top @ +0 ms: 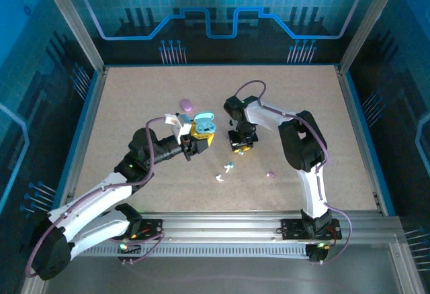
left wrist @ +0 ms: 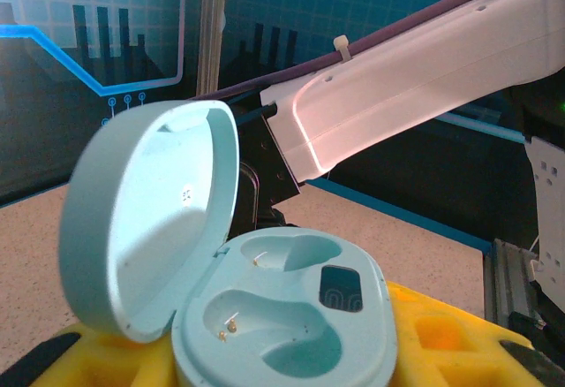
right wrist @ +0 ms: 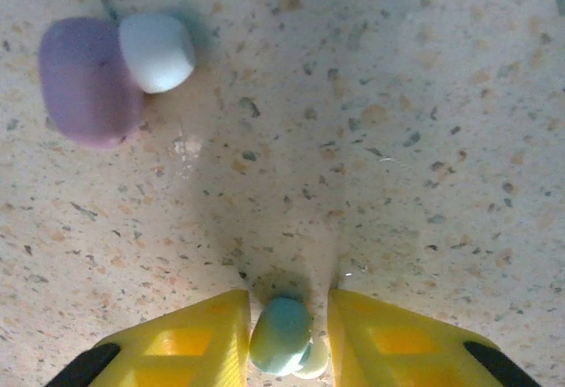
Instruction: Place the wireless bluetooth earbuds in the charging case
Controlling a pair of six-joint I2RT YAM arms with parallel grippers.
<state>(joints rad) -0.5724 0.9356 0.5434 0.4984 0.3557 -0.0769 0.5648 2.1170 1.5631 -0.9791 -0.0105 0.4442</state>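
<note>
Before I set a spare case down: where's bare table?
Bare: the far strip of table beyond the purple case, and the right edge past the right arm. Crowded: the middle, around the open case, right end effector and loose earbuds.

The top camera hangs above and behind the arm bases (top: 138,230), looking down on the table (top: 134,92) from well off. The left wrist camera rides close over the left gripper (left wrist: 265,356), facing level across the open charging case (left wrist: 291,307) toward the right arm (left wrist: 415,78); the overhead view shares both. The right wrist camera stares straight down at the tabletop, very near, with the light blue earbud (right wrist: 279,334) in the right gripper (right wrist: 287,356) at its bottom edge.
</note>
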